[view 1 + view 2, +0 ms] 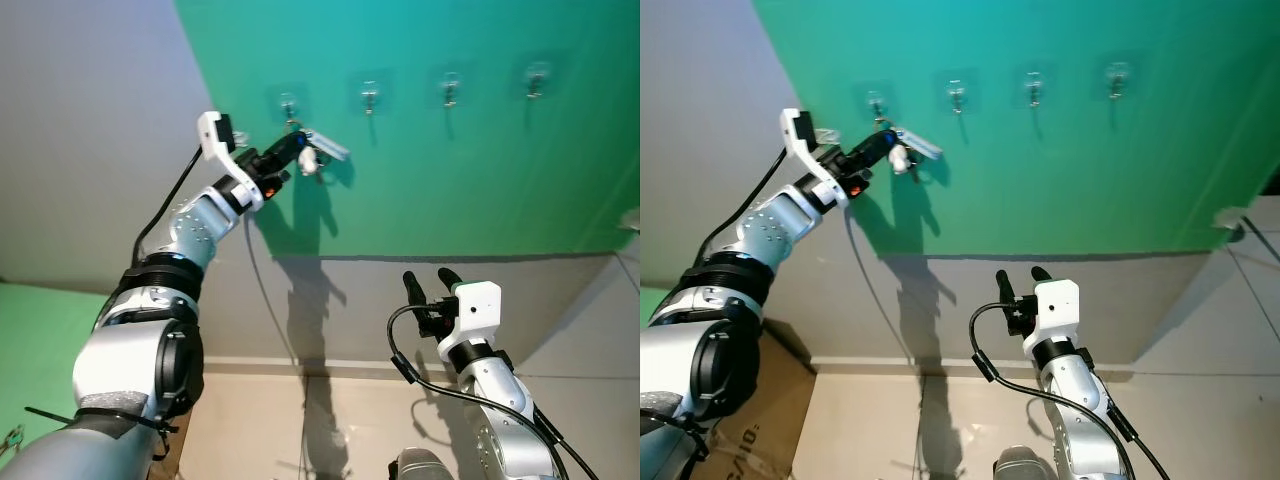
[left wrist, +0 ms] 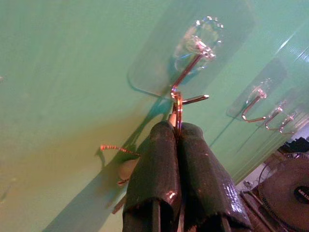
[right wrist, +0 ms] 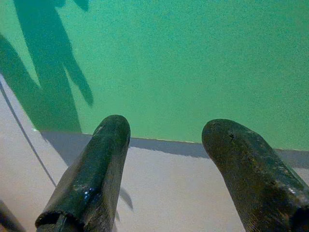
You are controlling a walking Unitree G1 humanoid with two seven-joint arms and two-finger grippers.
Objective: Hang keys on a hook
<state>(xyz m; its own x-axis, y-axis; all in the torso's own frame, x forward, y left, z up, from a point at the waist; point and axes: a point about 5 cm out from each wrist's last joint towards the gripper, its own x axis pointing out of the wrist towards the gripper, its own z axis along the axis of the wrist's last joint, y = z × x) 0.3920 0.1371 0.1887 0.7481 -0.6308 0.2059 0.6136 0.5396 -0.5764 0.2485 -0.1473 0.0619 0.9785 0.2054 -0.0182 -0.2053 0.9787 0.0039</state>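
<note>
the left gripper (image 1: 296,145) has its fingers pinched tight on the ring of the keys (image 1: 318,155), right under the first hook (image 1: 289,103) on the green wall. keys are small, hard and jingly, so the ring looks the best hold. one long key sticks out sideways, away from the hook. the right gripper (image 1: 430,282) waits low, fingers apart, holding nothing.

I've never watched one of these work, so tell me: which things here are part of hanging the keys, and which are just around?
Part of the job:
- keys, pinched in the left gripper
- leftmost hook, just above the keys

Just around:
- three other hooks, such as the next one
- right gripper, open and idle, low by the wall
- cardboard box on the floor
</note>
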